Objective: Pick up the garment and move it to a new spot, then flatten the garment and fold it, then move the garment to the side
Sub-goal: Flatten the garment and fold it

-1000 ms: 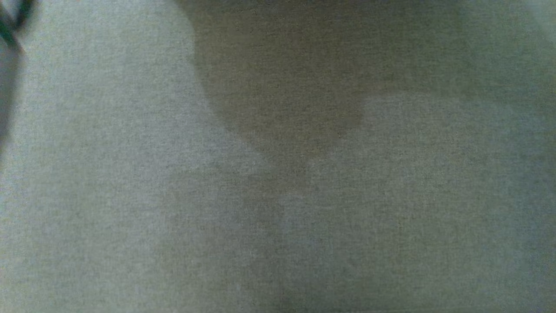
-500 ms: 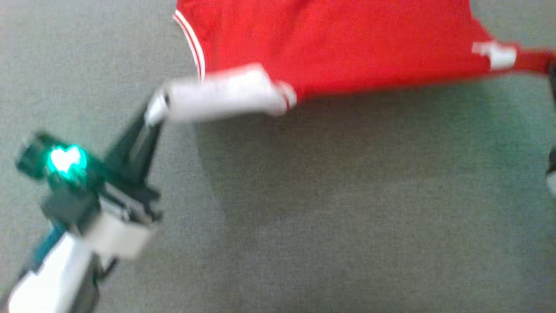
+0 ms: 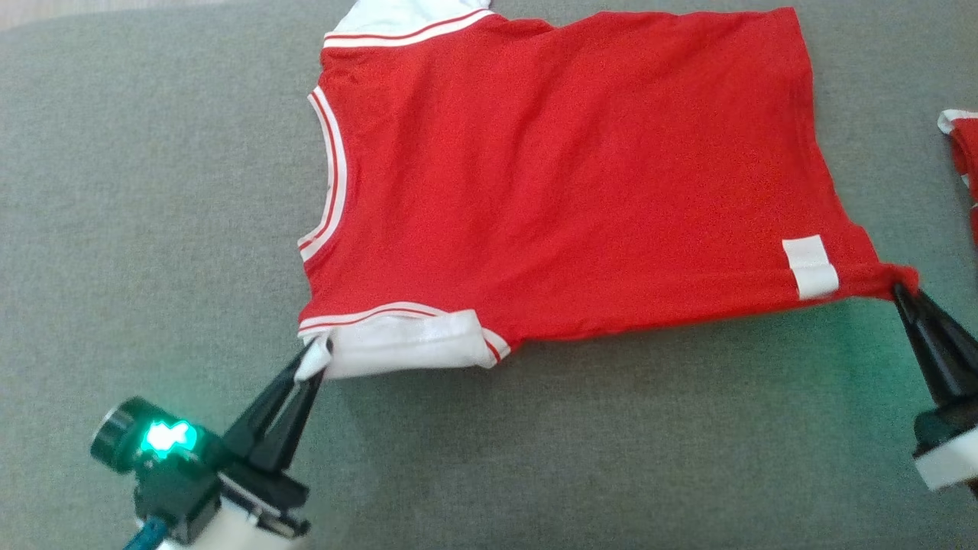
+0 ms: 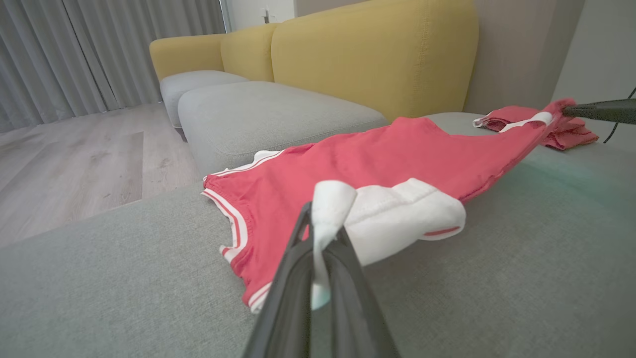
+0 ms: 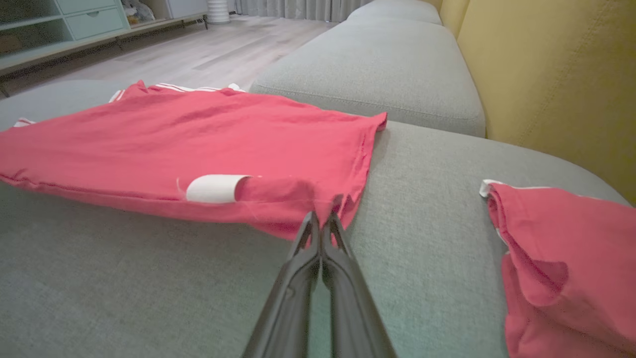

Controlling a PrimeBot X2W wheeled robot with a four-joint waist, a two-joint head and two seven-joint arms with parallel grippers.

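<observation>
The garment (image 3: 565, 176) is a red T-shirt with white, red-striped sleeves and collar, spread across the grey sofa cushion (image 3: 153, 191). Its near edge is stretched between my two grippers and held a little above the cushion. My left gripper (image 3: 317, 355) is shut on the white near sleeve (image 4: 397, 219), seen as a pinched white fold in the left wrist view (image 4: 325, 219). My right gripper (image 3: 900, 289) is shut on the red hem corner (image 5: 328, 206), beside a white label (image 3: 810, 266). The far side of the shirt lies on the cushion.
A second red garment (image 5: 561, 258) lies bunched on the cushion to the right (image 3: 961, 164). Yellow sofa backrests (image 4: 367, 49) rise behind the grey seats. Beyond the cushion's far edge there is wooden floor (image 4: 74, 164) and grey curtains.
The head view has swung from bare grey fabric to the shirt. The shirt now shows nearly whole and sharp, held taut at sleeve and hem by both grippers.
</observation>
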